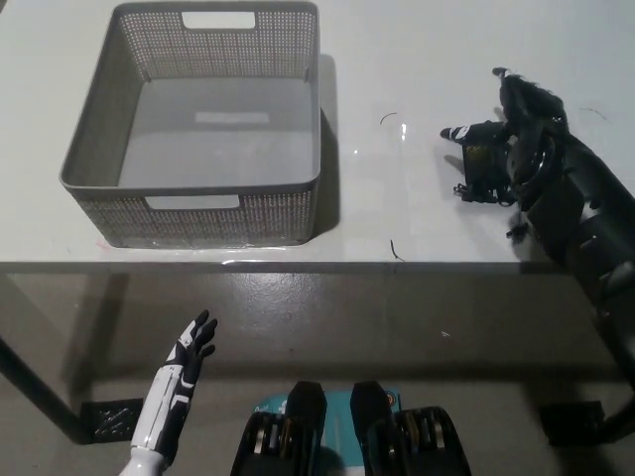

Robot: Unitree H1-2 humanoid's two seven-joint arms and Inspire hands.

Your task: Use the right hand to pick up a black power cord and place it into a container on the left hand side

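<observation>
Left hand [191, 342] low below table edge, fingers apart, idle. Power cord [483, 171] on white table [397, 213] at right, right hand [511, 124] over it, fingers spread, not gripping. Grey basket [189, 203] far left, well apart

A grey perforated plastic basket with handle cut-outs [193, 129] stands on the left part of the white flat surface [397, 59], its front wall near the surface's front edge. Well apart to the right lies the black power cord with its block adapter [485, 167], on the surface's right part. The robot's black right hand [511, 124] is over the cord, reaching in from the right, with a finger [464, 131] stretched past the adapter's far left corner. The white left hand [184, 367] hangs below and in front of the surface's front edge, forward of the basket, fingers apart, holding nothing.
</observation>
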